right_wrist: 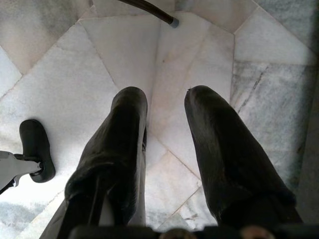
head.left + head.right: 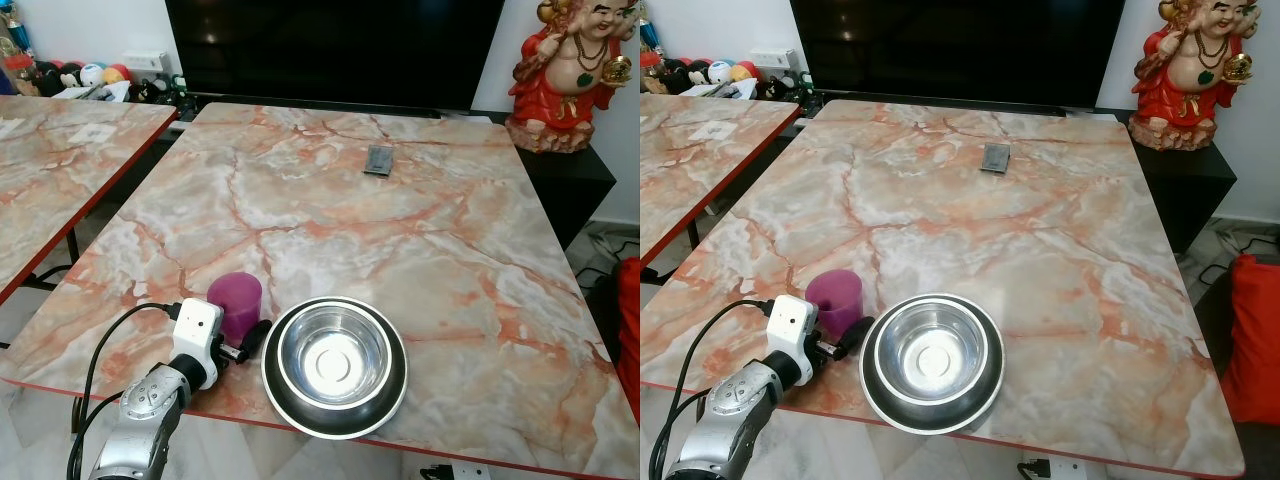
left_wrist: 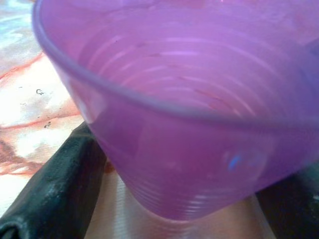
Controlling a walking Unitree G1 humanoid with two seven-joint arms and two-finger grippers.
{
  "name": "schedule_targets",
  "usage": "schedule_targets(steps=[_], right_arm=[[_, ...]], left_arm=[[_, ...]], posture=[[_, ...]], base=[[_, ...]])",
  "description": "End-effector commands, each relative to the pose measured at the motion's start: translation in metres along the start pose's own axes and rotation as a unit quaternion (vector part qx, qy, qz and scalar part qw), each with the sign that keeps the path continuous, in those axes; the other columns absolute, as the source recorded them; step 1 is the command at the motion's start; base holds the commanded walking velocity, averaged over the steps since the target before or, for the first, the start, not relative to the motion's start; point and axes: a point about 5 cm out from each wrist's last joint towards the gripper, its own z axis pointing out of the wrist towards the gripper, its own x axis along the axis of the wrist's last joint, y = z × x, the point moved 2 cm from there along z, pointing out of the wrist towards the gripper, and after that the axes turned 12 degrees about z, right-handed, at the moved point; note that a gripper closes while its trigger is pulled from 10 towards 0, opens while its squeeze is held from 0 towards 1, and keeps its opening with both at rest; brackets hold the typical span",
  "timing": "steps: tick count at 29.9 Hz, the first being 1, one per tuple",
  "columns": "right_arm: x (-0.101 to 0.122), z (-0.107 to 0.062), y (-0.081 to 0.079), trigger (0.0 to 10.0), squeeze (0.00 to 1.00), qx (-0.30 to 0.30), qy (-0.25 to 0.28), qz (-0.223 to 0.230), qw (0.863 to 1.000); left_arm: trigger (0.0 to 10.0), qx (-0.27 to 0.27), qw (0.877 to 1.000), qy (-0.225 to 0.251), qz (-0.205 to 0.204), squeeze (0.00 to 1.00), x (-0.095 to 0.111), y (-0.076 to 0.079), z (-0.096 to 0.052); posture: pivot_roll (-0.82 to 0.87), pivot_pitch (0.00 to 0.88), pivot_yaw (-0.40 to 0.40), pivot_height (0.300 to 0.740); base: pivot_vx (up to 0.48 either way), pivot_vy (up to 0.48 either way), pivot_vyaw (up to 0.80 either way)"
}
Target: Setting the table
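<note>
A purple plastic cup [image 2: 235,300] stands upright near the front left edge of the marble table [image 2: 400,230]. Just right of it sits a steel bowl [image 2: 333,365] with a dark rim, almost touching. My left gripper [image 2: 240,330] reaches in from the front edge and is shut on the purple cup. One black finger [image 2: 256,336] lies between cup and bowl; the other is hidden behind the cup. In the left wrist view the cup [image 3: 199,124] sits between the two fingers [image 3: 60,189]. My right gripper [image 1: 167,99] hangs open over the tiled floor.
A small dark flat object [image 2: 378,160] lies on the far half of the table. A second marble table [image 2: 60,160] stands to the left across a narrow gap. Behind are a black TV [image 2: 330,50] and a red statue [image 2: 570,75]; a red object [image 2: 630,320] sits at the right.
</note>
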Motion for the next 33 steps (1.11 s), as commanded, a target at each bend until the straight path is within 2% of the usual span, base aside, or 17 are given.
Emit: schedule_targets(steps=[1,3,5,10,18,33], right_arm=[[-0.006,-0.001,0.002,10.0,0.0,-0.003,-0.009,-0.002,1.0],[-0.006,-0.001,0.002,10.0,0.0,-0.003,-0.009,-0.002,1.0],[-0.006,-0.001,0.002,10.0,0.0,-0.003,-0.01,-0.003,1.0],[-0.006,-0.001,0.002,10.0,0.0,-0.002,-0.01,-0.004,1.0],[-0.005,-0.001,0.001,10.0,0.0,-0.001,-0.009,-0.004,1.0],[-0.004,-0.001,0.0,10.0,0.0,0.0,-0.007,-0.006,1.0]], left_arm=[[10.0,0.001,1.0,-0.007,0.01,0.0,-0.001,-0.003,-0.002],[10.0,0.001,1.0,-0.007,0.012,0.0,-0.001,-0.004,-0.003],[10.0,-0.005,0.999,-0.011,0.033,0.0,0.0,-0.005,-0.004],[10.0,-0.011,0.998,-0.01,0.056,0.0,0.003,-0.01,-0.006],[10.0,-0.045,0.998,-0.004,0.043,0.0,0.005,-0.001,-0.01],[10.0,-0.043,0.998,-0.013,0.044,0.0,0.002,-0.002,-0.017]], posture=[[0.05,0.089,-0.005,0.74],[0.05,0.089,-0.005,0.74],[0.05,0.088,-0.005,0.74],[0.06,0.089,-0.007,0.74],[0.06,0.091,-0.008,0.74],[0.06,0.091,-0.009,0.74]], base=[[0.0,0.0,0.0],[0.0,0.0,0.0],[0.0,0.0,0.0],[0.0,0.0,0.0],[0.0,0.0,0.0],[0.0,0.0,0.0]])
